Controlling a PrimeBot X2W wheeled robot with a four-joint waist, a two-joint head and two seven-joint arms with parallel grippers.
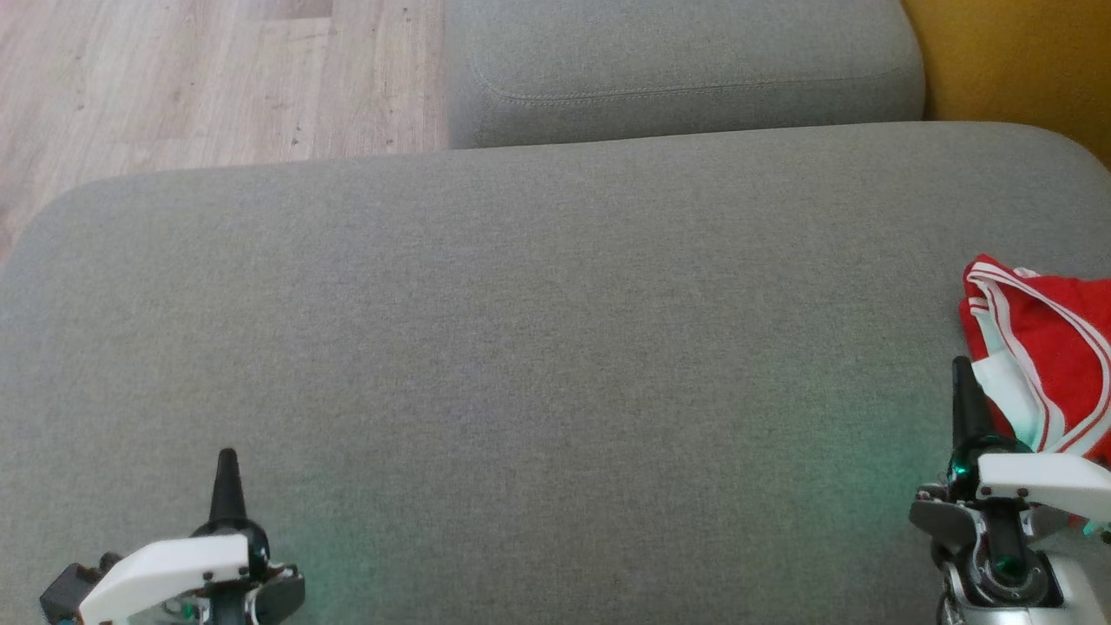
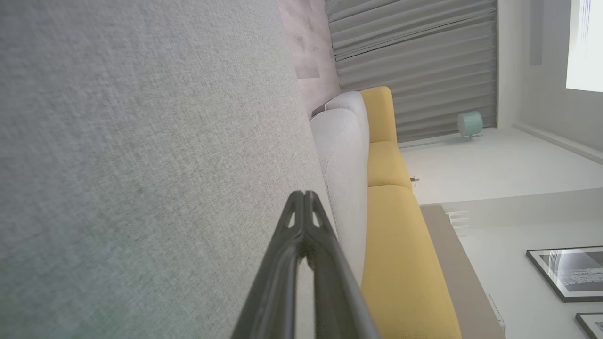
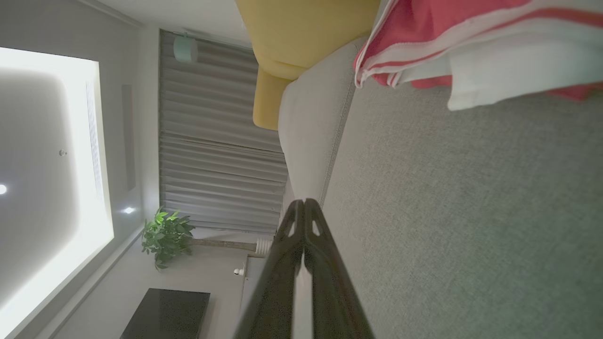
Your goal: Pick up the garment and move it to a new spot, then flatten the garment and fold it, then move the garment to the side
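My left gripper [image 1: 227, 460] sits at the lower left of the head view. Its two dark fingers are pressed together at the tips and there is nothing between them. The left wrist view confirms this: the left gripper [image 2: 304, 195] is closed to a point and empty, hovering over bare grey fabric.

My right gripper [image 1: 962, 369] is at the lower right, also closed and holding nothing. In the right wrist view its tips [image 3: 304, 203] meet over the seat, with a strip of bare fabric between them and the cloth.

The garment [image 1: 1055, 347] lies folded at the right edge of the grey seat cushion [image 1: 555, 347], just beside the right gripper. It is red with white stripes along its edges, and a white part is turned outward towards the fingers. The right wrist view shows the garment [image 3: 424, 28] resting on the cushion, folded in fairly flat layers.

Beyond the seat, a second grey cushion [image 1: 677, 69] butts against its far edge. A yellow sofa [image 1: 1024, 61] stands at the far right. A pale wood floor [image 1: 174, 87] shows at the far left.
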